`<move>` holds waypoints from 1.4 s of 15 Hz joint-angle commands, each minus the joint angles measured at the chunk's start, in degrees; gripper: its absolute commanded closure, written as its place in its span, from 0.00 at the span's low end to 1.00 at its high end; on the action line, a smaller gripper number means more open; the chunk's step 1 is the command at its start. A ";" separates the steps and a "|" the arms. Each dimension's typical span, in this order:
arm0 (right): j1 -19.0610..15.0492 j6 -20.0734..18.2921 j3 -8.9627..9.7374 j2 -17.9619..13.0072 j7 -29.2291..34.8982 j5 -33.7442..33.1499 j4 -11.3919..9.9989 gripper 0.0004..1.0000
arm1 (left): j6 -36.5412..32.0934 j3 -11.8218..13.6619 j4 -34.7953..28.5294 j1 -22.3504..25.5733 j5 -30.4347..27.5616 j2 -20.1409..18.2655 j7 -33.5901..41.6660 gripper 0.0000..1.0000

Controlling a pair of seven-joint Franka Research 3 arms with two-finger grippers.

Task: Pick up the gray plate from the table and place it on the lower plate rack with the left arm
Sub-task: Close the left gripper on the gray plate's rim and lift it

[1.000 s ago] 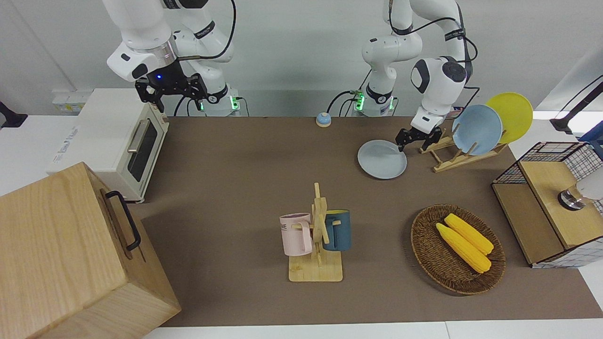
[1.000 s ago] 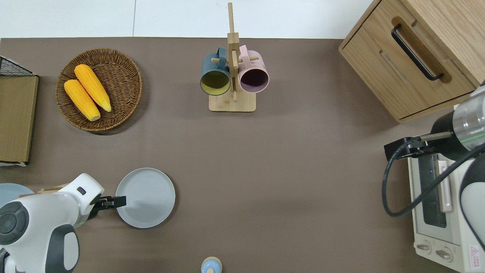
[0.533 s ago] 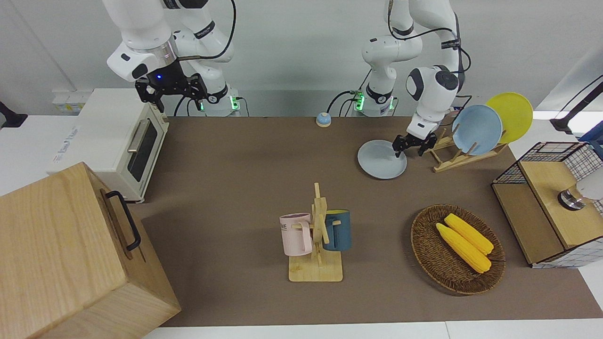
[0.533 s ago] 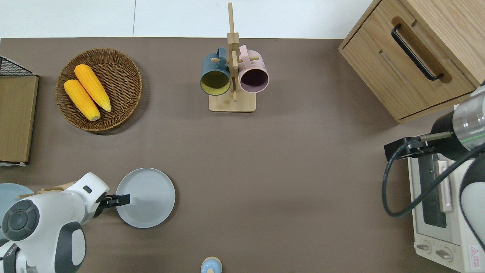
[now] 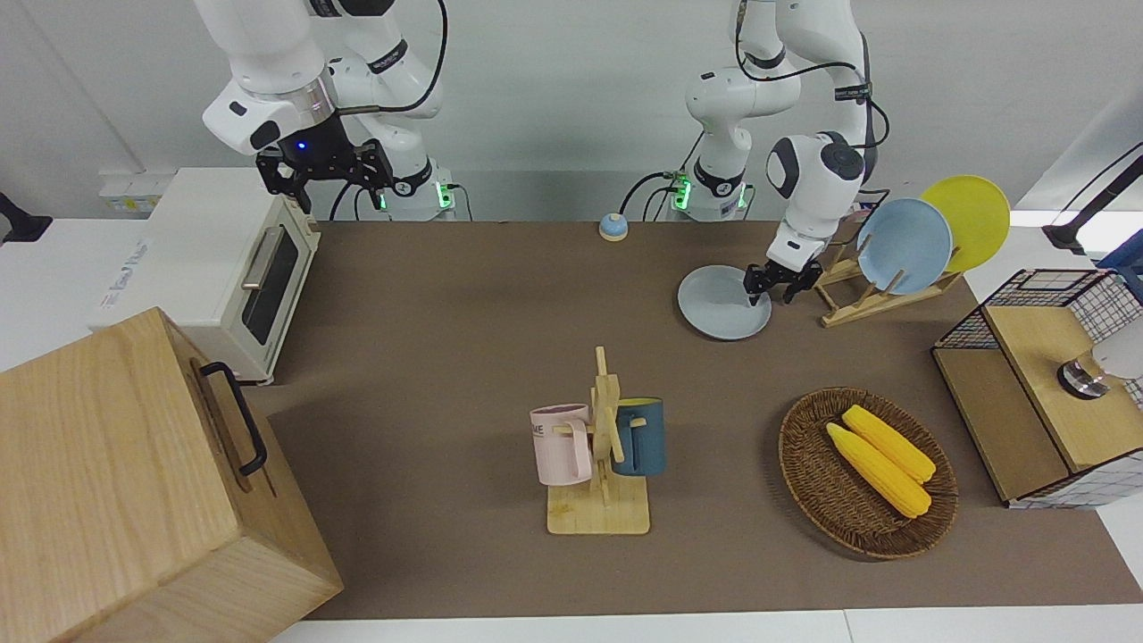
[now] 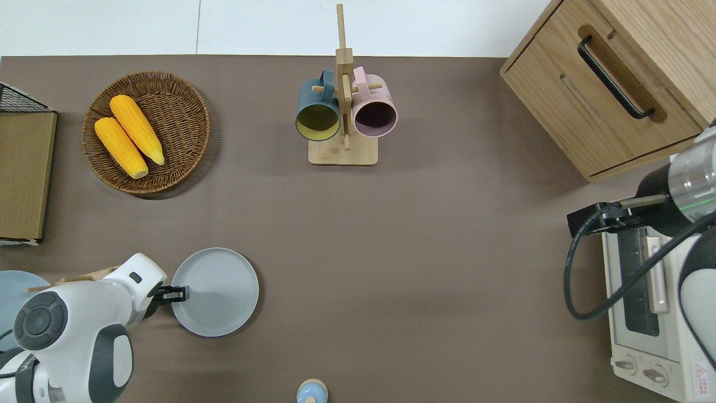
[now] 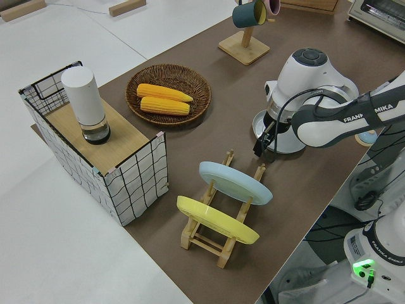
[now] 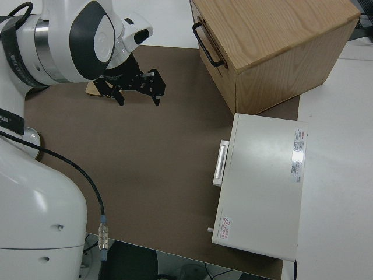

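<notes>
Straddling the gray plate's [image 6: 215, 291] rim, the left gripper [image 6: 178, 291] sits with fingers apart; it should clamp squarely before lifting.

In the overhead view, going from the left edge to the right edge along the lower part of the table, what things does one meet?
Light blue plate → left gripper → gray plate → small blue bell → toaster oven.

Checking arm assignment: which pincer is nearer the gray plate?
Left. The left pincer is at the gray plate's rim, on the rack side; the right arm is parked.
</notes>
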 commanded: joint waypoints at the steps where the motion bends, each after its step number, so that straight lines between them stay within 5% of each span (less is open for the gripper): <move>1: -1.36 -0.73 1.23 -0.20 0.68 -0.37 0.43 0.02 | 1.80 -0.10 -0.68 -0.42 -0.51 0.20 -0.56 0.92; 3: -1.36 -0.65 1.23 -0.12 0.68 -0.37 0.43 0.02 | 1.71 -0.10 -0.59 -0.42 -0.50 0.47 -0.56 1.00; 12: -1.36 -0.65 1.14 -0.12 0.68 -0.37 0.34 0.02 | 0.40 -0.10 0.55 0.02 -0.50 -0.67 -0.56 1.00; 21: -1.36 -0.65 1.23 -0.12 0.68 -0.37 0.43 0.02 | -17.52 0.26 13.98 0.37 -0.50 -2.43 -1.35 1.00</move>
